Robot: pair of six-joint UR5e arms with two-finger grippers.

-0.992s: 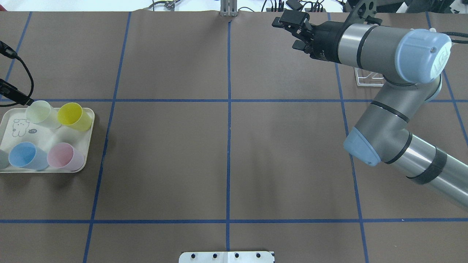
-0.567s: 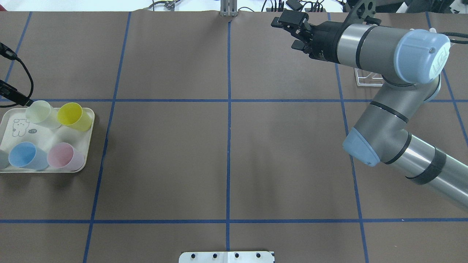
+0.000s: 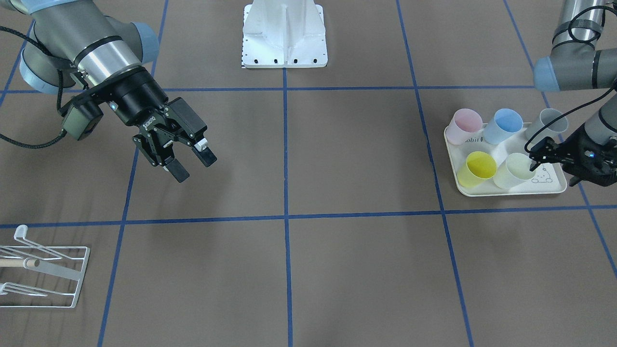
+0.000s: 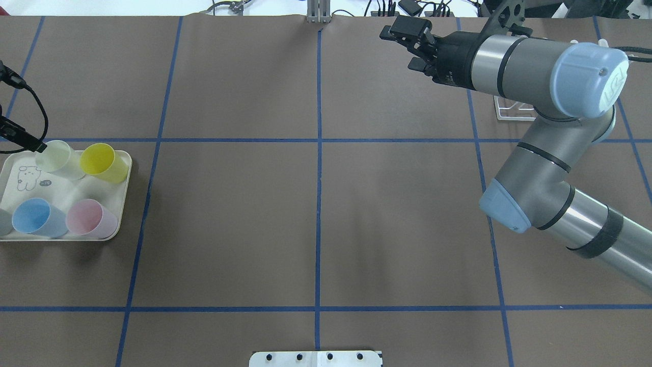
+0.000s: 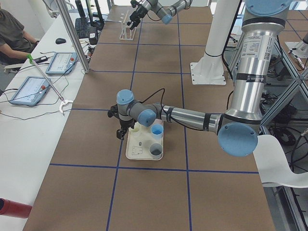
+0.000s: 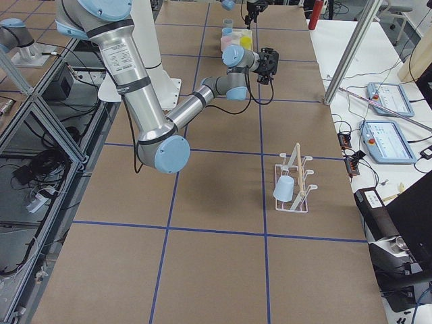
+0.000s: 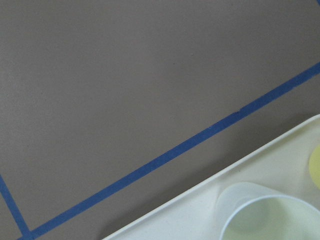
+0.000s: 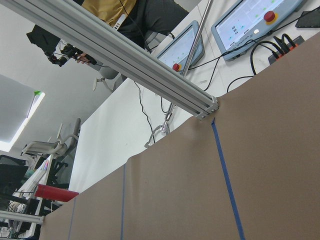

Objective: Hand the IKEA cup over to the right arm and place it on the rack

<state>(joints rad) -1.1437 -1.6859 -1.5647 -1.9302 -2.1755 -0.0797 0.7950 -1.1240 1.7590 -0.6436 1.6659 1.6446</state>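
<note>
- Okay, far left: cream rabbit-print tray holds five upright cups, mouths up: pale green cup, yellow cup, blue cup, pink cup, and a grey cup at the edge.
- My left gripper sits at the tray's far-left corner, just beside the pale green cup on the side away from the yellow one. I take that cup as the pick.
- Key relation: the cup lies toward the table's middle from my left fingers, its long axis vertical, so I judge a sideways close on the wall is what's needed.
- Left jaws: wide open. The wrist view shows no fingers, only tray rim and the cup's mouth. I can't tell contact; nothing is lifted.
- The yellow cup is touching or nearly touching the green one, so there's little room on that side and I could nudge it.
- Middle: brown paper table with a blue tape grid, flat, and this is where the handover would go.
- Right: my right arm is raised over the far right part, and my right gripper has its jaws spread wide, holding nothing, pointing toward the middle.
- The left arm is far nearer the cups; the right is well apart from them.
- Far right: white wire rack with a wooden dowel, near the right arm. A pale blue cup already hangs on one side, and other prongs look free.
</note>
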